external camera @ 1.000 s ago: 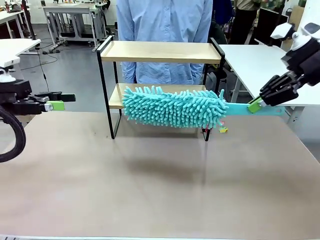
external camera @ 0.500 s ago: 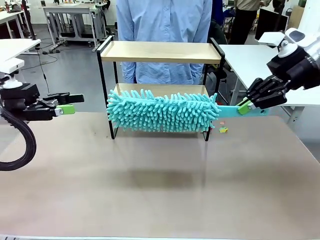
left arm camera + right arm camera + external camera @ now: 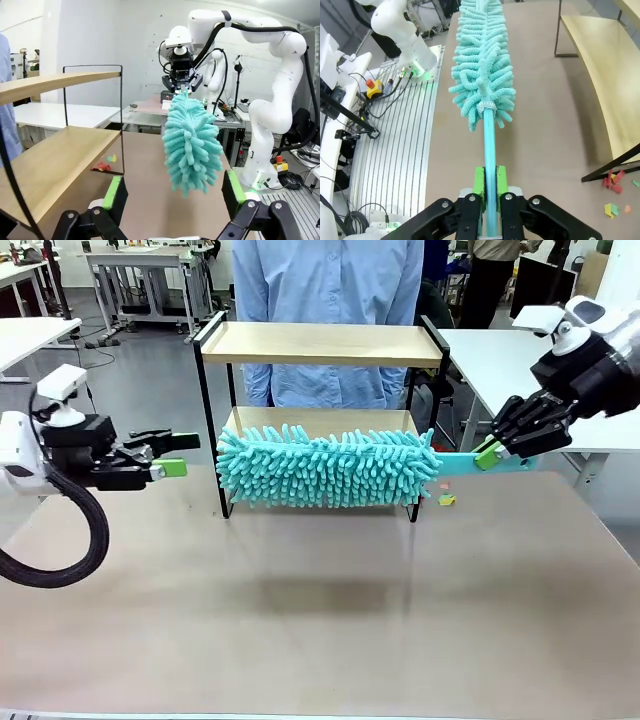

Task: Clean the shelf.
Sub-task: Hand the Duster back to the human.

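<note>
Front view: right gripper [image 3: 488, 452] clamps the duster [image 3: 325, 467] handle; its long axis lies level along the shelf [image 3: 322, 344] front, beside the lower board. Left gripper [image 3: 172, 454] gapes, empty, nearby.

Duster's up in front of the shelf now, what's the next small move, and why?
Probably bring the open left gripper to the duster's free end to grip it. The right gripper is shut on its handle, and the right wrist view shows the head hanging over the table beside the lower board, not yet on it.
</note>
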You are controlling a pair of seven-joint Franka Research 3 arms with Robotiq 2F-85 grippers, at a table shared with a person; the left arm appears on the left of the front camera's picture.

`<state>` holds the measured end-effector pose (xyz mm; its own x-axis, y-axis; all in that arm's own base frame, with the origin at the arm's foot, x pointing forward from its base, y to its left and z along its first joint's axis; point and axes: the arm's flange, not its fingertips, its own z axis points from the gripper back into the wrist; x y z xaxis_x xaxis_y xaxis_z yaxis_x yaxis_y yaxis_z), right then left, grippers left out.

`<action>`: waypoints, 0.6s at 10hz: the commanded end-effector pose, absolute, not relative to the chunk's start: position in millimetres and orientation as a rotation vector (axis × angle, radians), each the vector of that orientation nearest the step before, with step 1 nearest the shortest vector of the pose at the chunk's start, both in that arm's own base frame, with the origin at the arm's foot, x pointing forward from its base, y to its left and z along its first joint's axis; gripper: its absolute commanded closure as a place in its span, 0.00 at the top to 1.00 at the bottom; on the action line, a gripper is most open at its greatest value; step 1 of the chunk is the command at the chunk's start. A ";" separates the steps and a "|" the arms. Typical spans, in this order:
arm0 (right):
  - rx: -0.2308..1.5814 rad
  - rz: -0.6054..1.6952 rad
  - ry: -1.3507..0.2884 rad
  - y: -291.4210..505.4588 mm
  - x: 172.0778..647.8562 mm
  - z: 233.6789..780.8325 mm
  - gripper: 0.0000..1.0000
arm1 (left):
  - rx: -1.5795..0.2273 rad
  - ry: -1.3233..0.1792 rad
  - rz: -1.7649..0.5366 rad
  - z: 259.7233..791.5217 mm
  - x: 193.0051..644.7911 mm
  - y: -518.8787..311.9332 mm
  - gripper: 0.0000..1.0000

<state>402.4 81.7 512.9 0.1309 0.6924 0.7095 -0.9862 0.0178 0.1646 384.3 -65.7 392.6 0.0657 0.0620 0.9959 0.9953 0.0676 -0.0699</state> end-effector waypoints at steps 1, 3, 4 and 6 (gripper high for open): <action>0.758 1.397 -0.524 81.0 400.1 513.9 0.12 | -1.232 -1.258 -1.082 382.4 335.3 -86.6 1.00; 0.758 1.397 -0.524 81.0 400.1 513.9 0.12 | -1.254 -1.226 -1.111 385.1 338.3 -100.1 1.00; 0.758 1.397 -0.524 81.0 400.1 513.9 0.12 | -1.268 -1.215 -1.128 387.6 339.1 -110.0 1.00; 0.758 1.397 -0.524 81.0 400.1 513.9 0.12 | -1.263 -1.202 -1.154 389.1 345.7 -126.2 1.00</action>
